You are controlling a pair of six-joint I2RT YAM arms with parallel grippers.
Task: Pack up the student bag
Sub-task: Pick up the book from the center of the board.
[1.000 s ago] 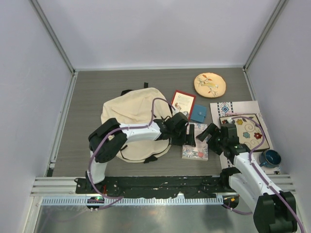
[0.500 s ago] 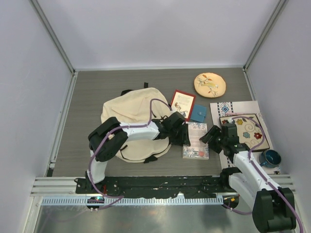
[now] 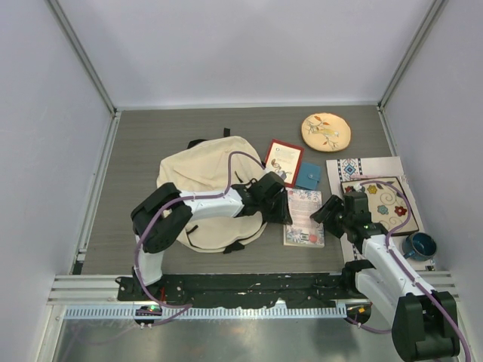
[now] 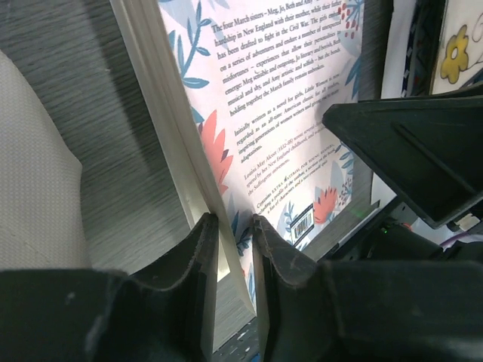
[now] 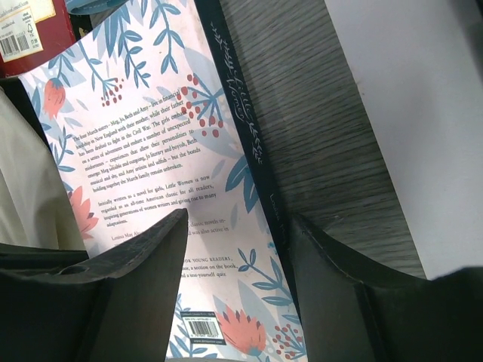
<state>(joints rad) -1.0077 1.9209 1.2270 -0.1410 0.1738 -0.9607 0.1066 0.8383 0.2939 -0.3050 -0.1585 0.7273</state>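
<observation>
Student bag (image 3: pixel 204 177), cream w/ thin black straps, lies flat on grey worktop (image 3: pixel 143 136), left of centre, mid-depth. Left arm reaches across its near-right part.

Nearest, at right edge: blue mug (image 3: pixel 419 245), just beside near-right corner of patterned mat (image 3: pixel 377 200).

Next back: floral book (image 3: pixel 305 219) lies back cover up, blurb text showing, btwn bag & mat. Left tool (image 3: pixel 284 209) sits at book's left long edge. In wrist view its fingers (image 4: pixel 198 260) stand at a narrow gap w/ the cream page edge btwn them. Right tool (image 3: pixel 327 210) is at book's right side, spread. Its wrist view shows fingers (image 5: pixel 139 264) straddling the dark spine, one over the cover, other over bare worktop. Whether they touch the book, can't tell.

Farther: red book (image 3: pixel 284 160), tilted, just right of bag's far-right edge. Small blue square item (image 3: pixel 308 175) is just beside it.

Farthest: round tan embroidered disc (image 3: pixel 326 132), apart from the rest.
</observation>
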